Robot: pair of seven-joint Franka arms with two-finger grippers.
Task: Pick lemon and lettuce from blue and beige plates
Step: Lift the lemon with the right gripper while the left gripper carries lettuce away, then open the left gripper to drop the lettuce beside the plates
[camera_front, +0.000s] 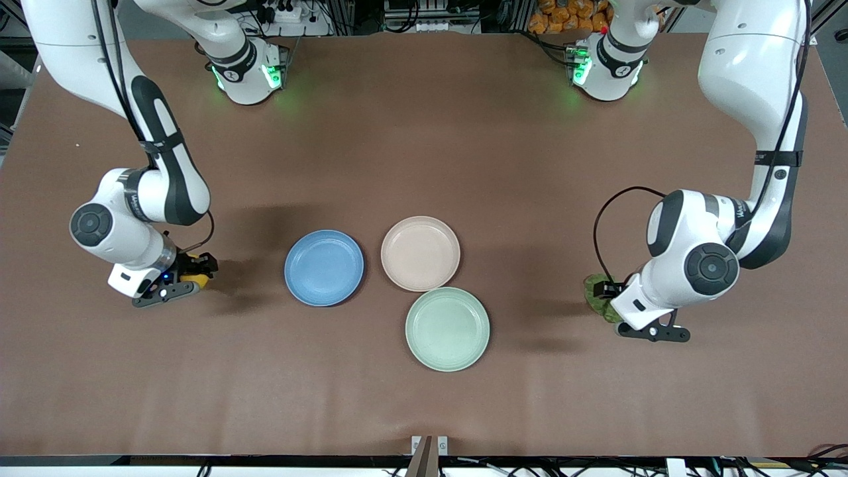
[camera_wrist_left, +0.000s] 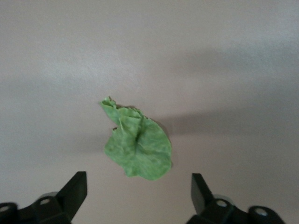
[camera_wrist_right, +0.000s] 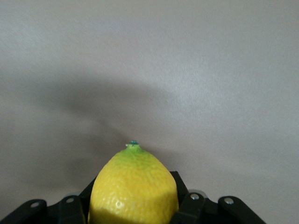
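Looks like most of the job is done: all three plates sit bare in the middle of the table (camera_front: 424, 119). The blue plate (camera_front: 324, 267), beige plate (camera_front: 420, 253) and green plate (camera_front: 447, 328) have nothing in them.

The lemon (camera_wrist_right: 134, 186) is off its plate, pinched between the fingers of the right gripper (camera_front: 189, 275) down at the right arm's end of the table, well apart from the blue plate.

The lettuce (camera_wrist_left: 137, 145) lies flat on the tabletop at the left arm's end, and the left gripper (camera_wrist_left: 138, 191) hangs right over it, fingers spread wide, gripping nothing. Can't tell if the lemon touches the table, so maybe it just needs letting go.
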